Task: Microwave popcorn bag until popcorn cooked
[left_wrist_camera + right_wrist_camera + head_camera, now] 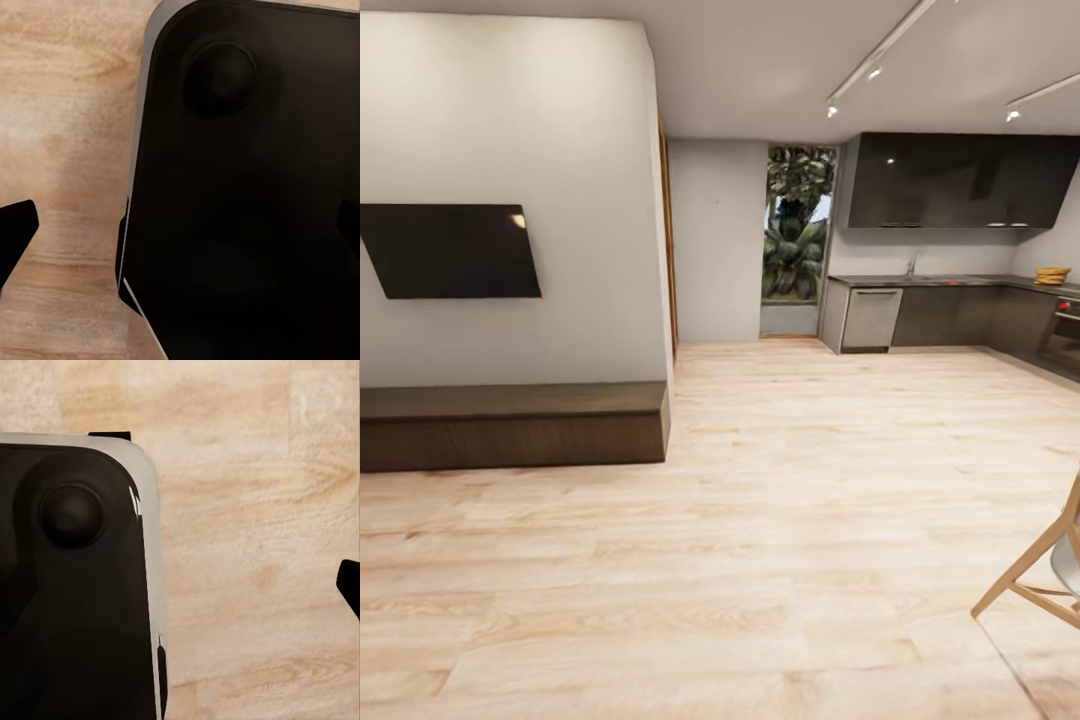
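Note:
Far across the room, the countertop (940, 281) runs along the back right wall over dark cabinet fronts. A small mustard-tan thing that looks like the popcorn bag (1052, 275) sits on it near the right end. The popcorn is too small to make out from here. The microwave is out of view. In the left wrist view my left gripper (180, 229) hangs open over my black base (247, 195) and the wood floor, one fingertip (15, 234) showing at each edge. In the right wrist view my right gripper (180, 592) has a fingertip (349, 589) at the frame's edge, set wide.
Wide light wood floor (780, 500) lies between me and the kitchen. A low dark bench (510, 425) and a wall with a black screen (450, 250) stand at the left. A wooden chair leg (1035, 565) juts in at the lower right. A steel built-in oven (1065, 335) sits at the right edge.

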